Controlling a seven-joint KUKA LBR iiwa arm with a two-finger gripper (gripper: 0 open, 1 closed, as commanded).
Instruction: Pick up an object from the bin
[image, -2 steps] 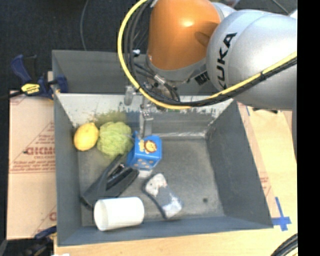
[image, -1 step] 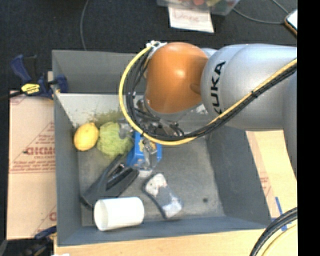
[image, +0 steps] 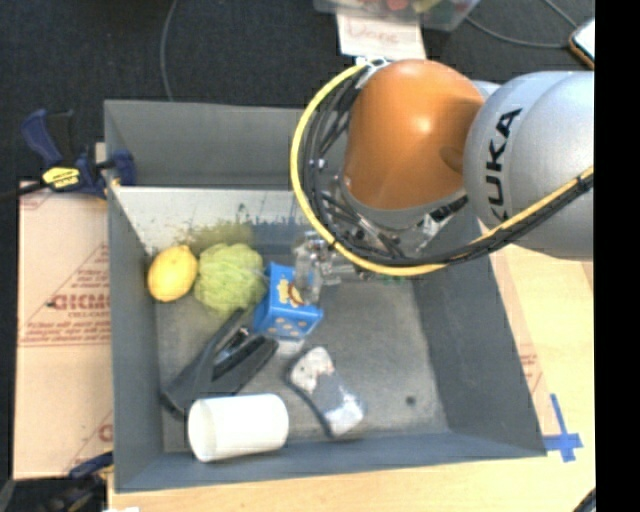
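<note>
- The grey metal bin (image: 450, 350) has sloped walls and a dull, scuffed floor. Its loose things lie in the left half.
- The arm's rounded orange cover (image: 415, 130), ringed by cables, hangs over the bin's back right.
- A white plastic cup (image: 238, 426) lies on its side by the front wall, smooth and round.
- A black stapler-like tool (image: 222, 365), hard and glossy, lies slantwise just behind the cup.
- A green leafy ball (image: 230, 278), crinkled like a lettuce, sits at the back, touching the lemon.
- The small blue box (image: 285, 310), printed card with flat sides and sharp corners, sits tilted near the middle, beside the green ball.
  - It is probably light and stiff enough, though a hard squeeze could dent it.
  - Two opposite flat faces look like the best hold. The tilt could make it twist out.
- The yellow lemon (image: 172, 272) is dimpled and looks firm.
- A crumpled grey-and-white packet (image: 325, 392) lies in front of the box.
- The gripper (image: 308, 268) is right over the blue box's back edge. Whether it is apart or together cannot be told.
</note>
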